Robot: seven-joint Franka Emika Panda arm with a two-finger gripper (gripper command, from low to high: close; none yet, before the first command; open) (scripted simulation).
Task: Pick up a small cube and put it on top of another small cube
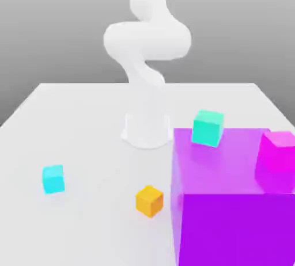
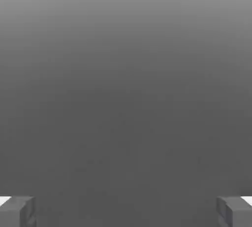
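The pincer gapes wide on nothing; the cyan cube sits on bare table, well apart from the teal cube.

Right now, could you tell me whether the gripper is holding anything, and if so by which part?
Nothing is held. The gripper is open with nothing between its fingers; the cyan cube sits on the table.

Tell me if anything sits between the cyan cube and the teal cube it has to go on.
The orange cube lies near the line from the cyan cube to the teal cube, slightly toward the camera. The huge purple cube sits right under the teal one.
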